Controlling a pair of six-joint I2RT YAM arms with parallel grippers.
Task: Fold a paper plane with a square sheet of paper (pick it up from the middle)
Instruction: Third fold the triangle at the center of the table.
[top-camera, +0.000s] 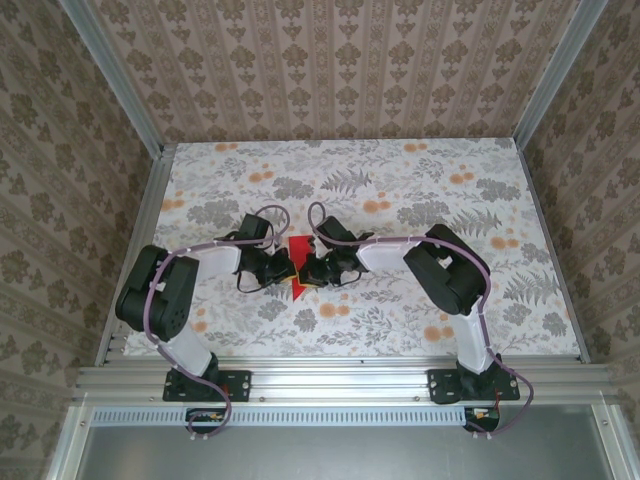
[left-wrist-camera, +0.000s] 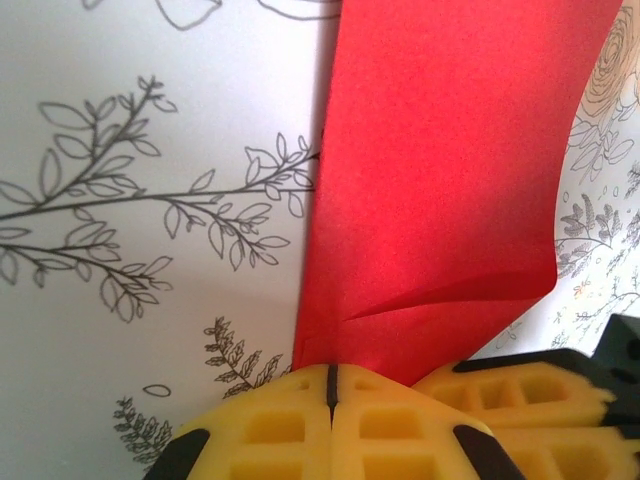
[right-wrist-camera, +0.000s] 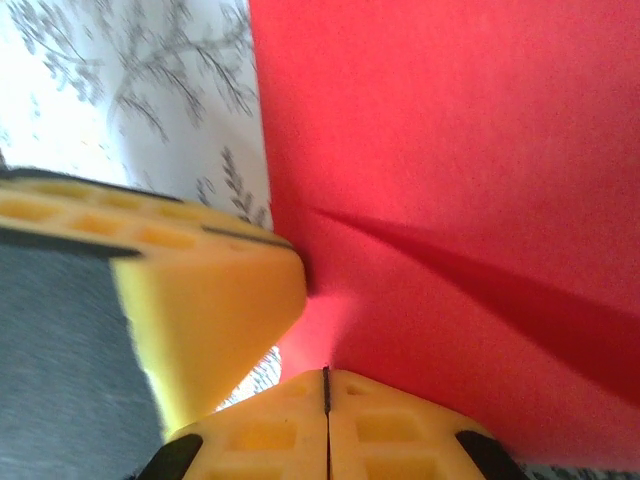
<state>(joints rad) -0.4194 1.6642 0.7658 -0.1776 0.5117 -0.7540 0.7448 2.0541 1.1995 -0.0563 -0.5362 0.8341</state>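
The red paper (top-camera: 299, 250) is at the middle of the flowered surface (top-camera: 420, 180), where the left arm (top-camera: 160, 290) and right arm (top-camera: 450, 270) meet. The left jaws are closed on one end of it. In the left wrist view their yellow fingers (left-wrist-camera: 270, 430) press together, and the paper (left-wrist-camera: 440, 200) comes out of the seam with a shallow crease (left-wrist-camera: 450, 295) just above. The right jaws are likewise closed, pinching the paper (right-wrist-camera: 450, 150) at its edge, with a left finger (right-wrist-camera: 200, 300) just beside them.
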